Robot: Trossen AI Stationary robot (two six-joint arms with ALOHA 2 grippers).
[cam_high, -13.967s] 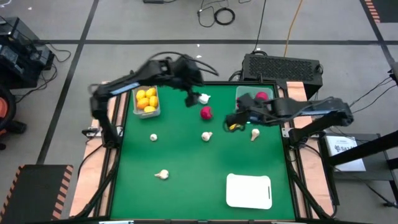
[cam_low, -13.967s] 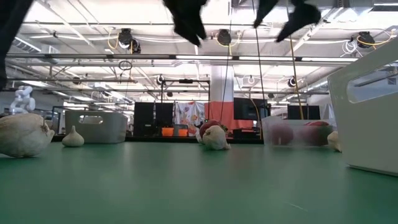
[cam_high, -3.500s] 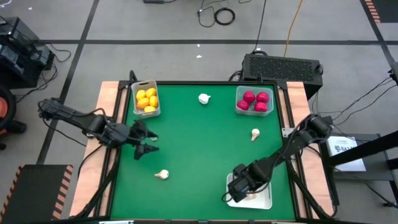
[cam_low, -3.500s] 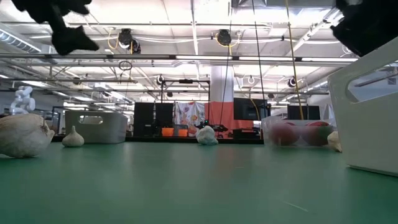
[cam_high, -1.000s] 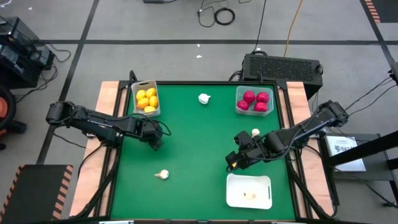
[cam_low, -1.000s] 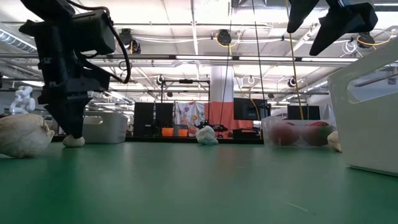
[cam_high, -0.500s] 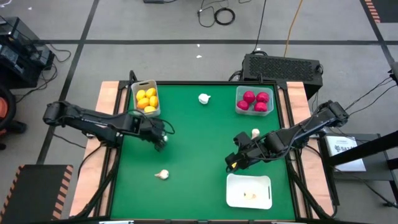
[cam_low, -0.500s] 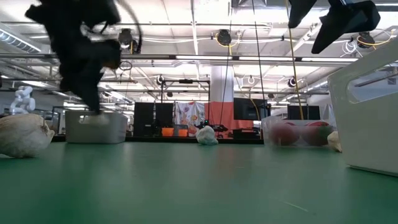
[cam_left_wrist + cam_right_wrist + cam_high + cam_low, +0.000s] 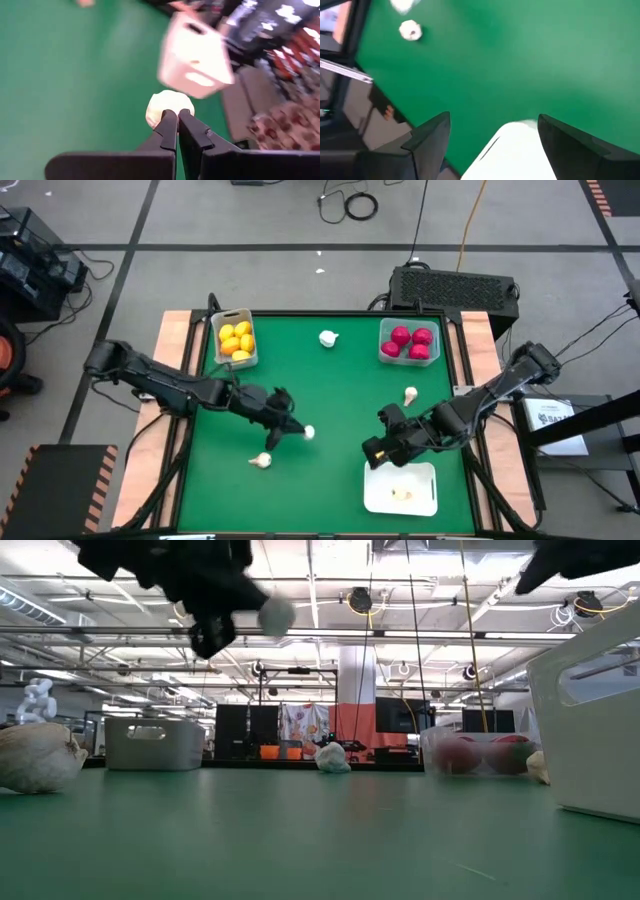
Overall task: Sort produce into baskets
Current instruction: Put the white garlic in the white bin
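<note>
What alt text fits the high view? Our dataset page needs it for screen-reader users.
Over a green table, the left claw holds a white garlic bulb in mid-air. The open right claw hangs at the white tray. Lemons fill one bin, red fruits another; three bulbs lie loose.

In the high view, the lemon bin point(image 9: 235, 340) sat at the table's upper left, the bin of round fruits point(image 9: 410, 343) at upper right, a garlic bulb point(image 9: 327, 338) between them. The flat tray point(image 9: 401, 488) lay lower right, holding one bulb point(image 9: 401, 493). Another bulb point(image 9: 262, 461) lay lower left.
</note>
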